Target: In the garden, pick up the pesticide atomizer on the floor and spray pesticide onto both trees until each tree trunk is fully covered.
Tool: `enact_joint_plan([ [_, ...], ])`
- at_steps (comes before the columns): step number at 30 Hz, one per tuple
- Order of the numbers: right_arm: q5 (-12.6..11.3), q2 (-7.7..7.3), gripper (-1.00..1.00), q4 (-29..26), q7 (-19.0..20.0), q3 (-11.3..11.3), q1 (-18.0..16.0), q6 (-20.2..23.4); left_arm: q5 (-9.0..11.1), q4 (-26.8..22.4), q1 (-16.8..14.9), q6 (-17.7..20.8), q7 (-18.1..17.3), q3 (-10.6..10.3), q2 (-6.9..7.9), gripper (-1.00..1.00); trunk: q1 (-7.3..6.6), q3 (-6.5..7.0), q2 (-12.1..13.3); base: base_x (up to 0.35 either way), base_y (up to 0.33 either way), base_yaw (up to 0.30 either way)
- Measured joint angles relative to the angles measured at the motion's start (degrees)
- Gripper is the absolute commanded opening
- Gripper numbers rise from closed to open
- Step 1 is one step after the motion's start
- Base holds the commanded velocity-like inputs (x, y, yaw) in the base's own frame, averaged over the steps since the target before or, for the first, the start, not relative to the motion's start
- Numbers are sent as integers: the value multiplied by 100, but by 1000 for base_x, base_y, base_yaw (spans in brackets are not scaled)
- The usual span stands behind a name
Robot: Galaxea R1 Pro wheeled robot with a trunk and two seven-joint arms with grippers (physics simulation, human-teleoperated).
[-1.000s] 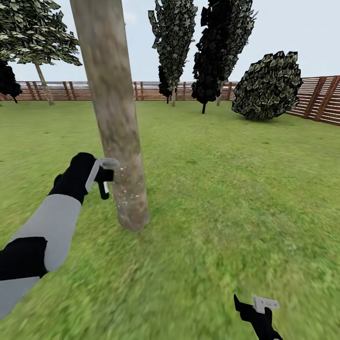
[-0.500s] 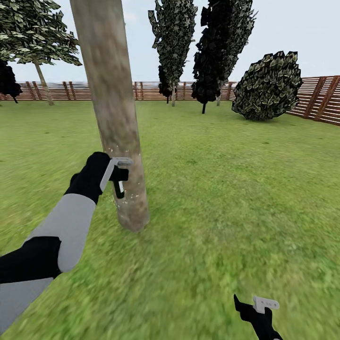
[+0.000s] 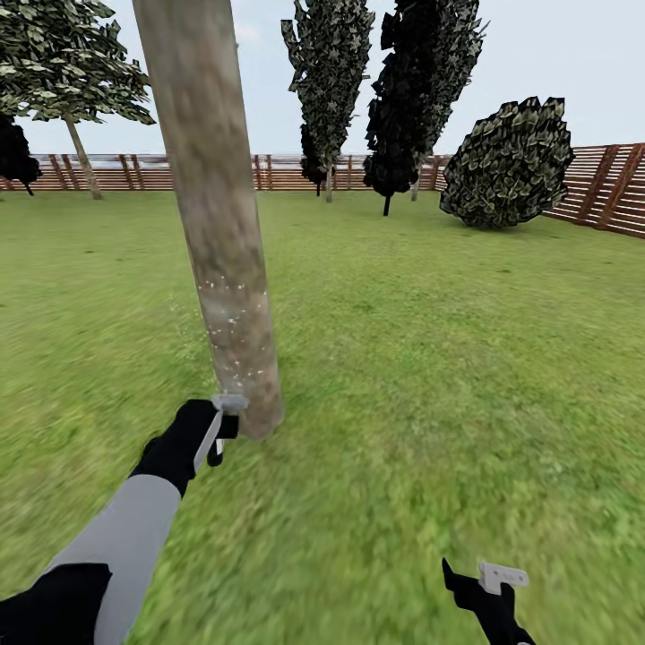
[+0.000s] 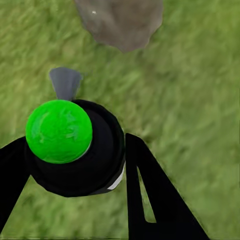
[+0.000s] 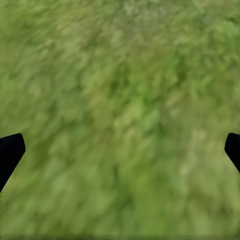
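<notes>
Grass fills the foreground beneath the idle right gripper (image 3: 488, 578), fingers apart, while the left gripper (image 3: 220, 428), clamped on the small black green-capped pesticide atomizer (image 4: 75, 147), has dropped to the base of one pale mottled trunk (image 3: 219, 233) flecked with white pesticide specks (image 3: 228, 313), suggesting lower coverage comes next.

So what I'm looking at from the head cam is basically all grass floor (image 3: 430, 376), green w/ yellowish patches, pretty blurry up close. One thick pale tree trunk (image 3: 224, 269) stands right in it, leaning a bit, w/ white specks (image 3: 235, 315) on its lower part. Further back on the lawn: a narrow leafy tree (image 3: 329, 81), an all-black tree (image 3: 403, 98) just beside it, a round bush (image 3: 508, 161) to the right, another leafy tree (image 3: 67, 72) far left. Brown slat fence (image 3: 609, 184) edges the grass at the back & right side. Left wrist cam: trunk base (image 4: 120, 22) meets the grass (image 4: 200, 100).
</notes>
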Motion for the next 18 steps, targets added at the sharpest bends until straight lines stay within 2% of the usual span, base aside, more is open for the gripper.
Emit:
enact_joint_plan([
  [2,-8,10,100,-1,-2,2,0,0,9,63,205,-108,150,16,20,-100,0,0,0,0,0,0],
  [4,-11,12,100,-3,-4,2,0,0,17,241,276,-143,192,127,37,-100,0,0,0,0,0,3],
  [6,-13,13,100,-1,-5,2,0,0,7,572,309,-314,212,436,71,-100,0,1,0,0,0,80],
  [8,-14,14,100,0,-6,-2,0,0,1,948,331,-810,210,795,137,-100,0,5,0,0,0,189],
  [9,-15,14,100,0,-6,-4,0,0,16,1082,339,-965,201,855,149,-100,0,9,0,0,0,220],
  [11,-14,14,100,0,-6,-3,0,0,58,1373,379,-1237,181,931,146,-100,0,16,0,0,0,234],
  [14,-14,15,100,0,-8,0,0,0,53,1395,398,-1299,156,929,108,-100,-1,28,0,0,0,203],
  [18,-14,14,100,0,-10,-2,0,0,55,1454,424,-1263,135,948,146,-100,0,32,0,71,-104,34],
])
